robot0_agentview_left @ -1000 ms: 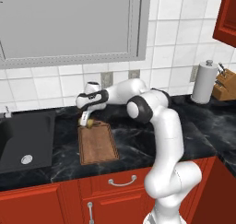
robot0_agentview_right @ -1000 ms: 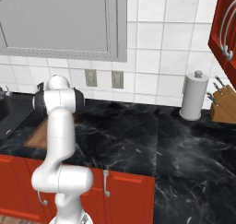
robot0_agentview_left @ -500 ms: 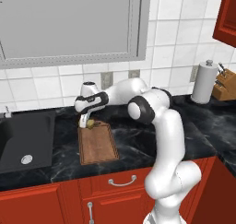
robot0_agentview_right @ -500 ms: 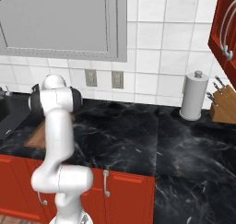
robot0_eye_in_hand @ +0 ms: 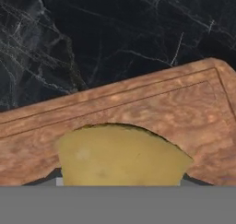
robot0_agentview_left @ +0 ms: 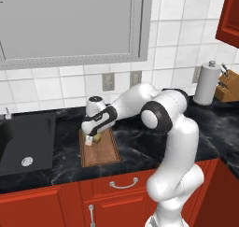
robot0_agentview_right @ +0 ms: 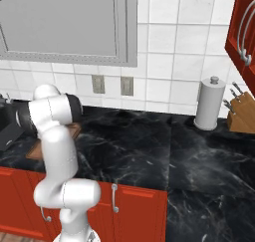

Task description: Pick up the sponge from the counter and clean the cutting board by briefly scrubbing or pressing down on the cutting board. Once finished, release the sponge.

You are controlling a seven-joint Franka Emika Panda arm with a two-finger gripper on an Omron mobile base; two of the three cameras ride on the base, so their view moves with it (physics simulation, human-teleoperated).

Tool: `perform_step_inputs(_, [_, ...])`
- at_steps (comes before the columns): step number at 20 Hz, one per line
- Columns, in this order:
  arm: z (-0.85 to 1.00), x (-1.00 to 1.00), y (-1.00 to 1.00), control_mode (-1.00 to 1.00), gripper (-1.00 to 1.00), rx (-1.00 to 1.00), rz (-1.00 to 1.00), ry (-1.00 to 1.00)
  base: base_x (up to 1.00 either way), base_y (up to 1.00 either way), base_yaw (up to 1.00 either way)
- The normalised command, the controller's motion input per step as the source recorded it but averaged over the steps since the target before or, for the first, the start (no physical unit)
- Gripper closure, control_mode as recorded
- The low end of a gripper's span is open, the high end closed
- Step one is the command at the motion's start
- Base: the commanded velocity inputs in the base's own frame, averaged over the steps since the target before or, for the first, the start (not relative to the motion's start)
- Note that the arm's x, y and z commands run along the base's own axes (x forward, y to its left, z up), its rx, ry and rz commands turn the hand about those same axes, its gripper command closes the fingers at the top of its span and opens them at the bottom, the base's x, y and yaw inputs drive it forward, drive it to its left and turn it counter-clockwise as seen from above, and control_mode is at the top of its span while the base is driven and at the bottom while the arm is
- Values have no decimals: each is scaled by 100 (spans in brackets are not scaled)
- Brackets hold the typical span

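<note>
End effector [robot0_agentview_left: 93, 138] down low over the far end of the cutting board [robot0_agentview_left: 103, 153], clamped on the sponge [robot0_agentview_left: 96, 138], yellow block showing between the fingers in the left base view. From the hand view, sponge [robot0_eye_in_hand: 120, 156] bulging up large at the bottom, pressed against the board's wood [robot0_eye_in_hand: 161, 108], finger tips themselves hidden behind it.

Now down the sizes. Black veined table [robot0_agentview_left: 140, 142] running wall to wall above the red cabinets [robot0_agentview_left: 116, 198]; same table [robot0_agentview_right: 149, 146] broad and glossy in the right base view. Grey window panel [robot0_agentview_left: 70, 25] up on the tiled wall. Black sink basin [robot0_agentview_left: 25, 142] sunk in at the left, well apart from the board. Cutting board lying flat near the table's front edge, between sink and arm, long side pointing away from the wall; only brown parts [robot0_agentview_right: 37, 151] peeking past both sides of the arm in the right base view. Paper towel roll [robot0_agentview_right: 208, 104] upright by the wall at far right, knife block [robot0_agentview_right: 241, 111] just beside it. Two wall outlets [robot0_agentview_right: 112, 85] above the table. Sponge smallest of all, resting on the board's far end.
</note>
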Motion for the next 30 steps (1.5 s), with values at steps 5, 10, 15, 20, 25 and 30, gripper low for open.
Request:
perform_step_inputs(5, [-1,-78,-31,-100,100,0,-6,7,0,0,0])
perform_step_inputs(10, [0,-81,-22,-100,100,0,-7,16,0,0,0])
perform_step_inputs(15, [4,-65,-17,-100,100,0,-6,27,0,0,0])
perform_step_inputs(20, [46,-4,-49,-100,100,0,-22,30,0,0,0])
perform_step_inputs(25, [41,26,-64,-100,100,-3,-28,21,0,0,0])
perform_step_inputs(30, [15,1,-68,-100,100,-3,-25,7,0,0,0])
